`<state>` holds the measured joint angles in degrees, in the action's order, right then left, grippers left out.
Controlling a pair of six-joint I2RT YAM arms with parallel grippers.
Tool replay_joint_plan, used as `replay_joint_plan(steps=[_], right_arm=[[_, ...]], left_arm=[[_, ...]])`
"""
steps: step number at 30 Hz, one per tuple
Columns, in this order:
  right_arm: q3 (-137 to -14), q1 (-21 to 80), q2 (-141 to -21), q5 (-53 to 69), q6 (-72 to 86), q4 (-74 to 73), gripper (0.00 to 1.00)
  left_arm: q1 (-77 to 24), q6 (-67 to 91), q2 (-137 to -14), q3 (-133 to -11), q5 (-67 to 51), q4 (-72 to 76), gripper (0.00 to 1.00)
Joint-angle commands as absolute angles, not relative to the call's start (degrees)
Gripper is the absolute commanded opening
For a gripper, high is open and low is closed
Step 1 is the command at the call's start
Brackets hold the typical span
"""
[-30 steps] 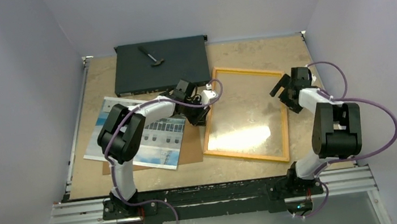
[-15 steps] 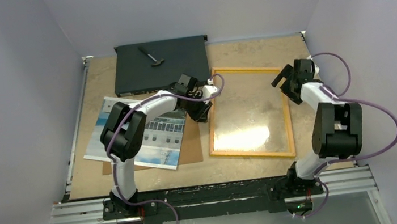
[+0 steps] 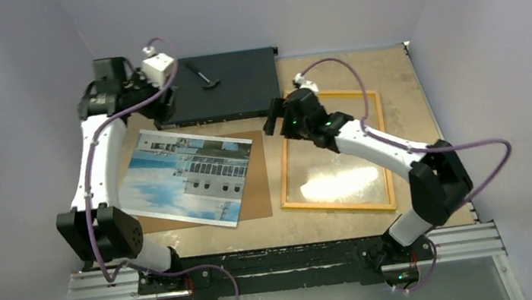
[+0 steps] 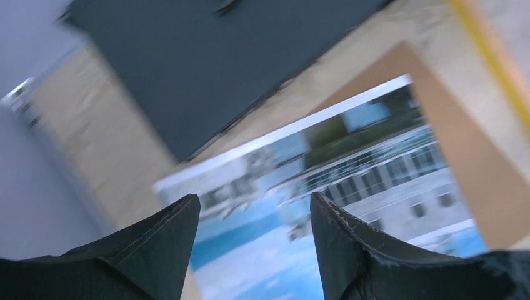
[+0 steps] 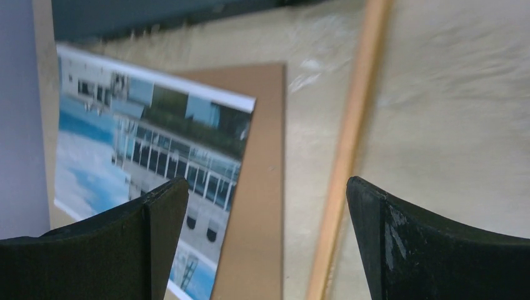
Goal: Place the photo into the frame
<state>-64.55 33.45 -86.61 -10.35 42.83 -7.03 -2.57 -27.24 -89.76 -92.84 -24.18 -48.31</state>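
**Photo lies outside frame as both arms hover with empty fingers**

Photo (image 3: 186,177), a print of a pale multi-storey building under a blue, cloudy sky, lies face up on the left half of the desk (image 3: 401,87). It sits slightly askew on a plain brown backing board (image 3: 256,189), which shows along its right side and at its near edge. The frame (image 3: 332,180), a yellow-orange border around a clear pane that catches a bright glare, lies flat on the right half of the desk. A narrow strip of bare desk separates its left rail from the board, so print and frame are near each other but not touching.

At the far edge of the desk rests a flat black box (image 3: 239,84) with a small dark tool (image 3: 201,74) lying on top.

The left arm reaches to the far left, its wrist held high beside the box's left end. The left fingers (image 4: 172,231) are spread wide and grasp nothing; the wrist view looks down between them at the far part of the print, with the box beyond it.

The right arm stretches across the frame toward its far-left corner. The right fingers (image 5: 156,219) are likewise parted and empty; between them the wrist view shows the board and the frame's left rail, with the print off to the left.
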Motion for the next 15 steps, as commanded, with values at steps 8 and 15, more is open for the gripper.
replay_joint_plan(steps=[8,15], right_arm=[[-75.3,46.8,-103.7,-5.9,45.3,-5.6,0.99],[-76.3,47.8,-109.6,-2.7,46.0,-3.1,0.98]], left_arm=[[24.7,-34.6,-88.0,-75.9,-16.0,-43.2,0.9],[31.5,-31.3,-100.8,-75.6,-14.2,-36.8,0.69]])
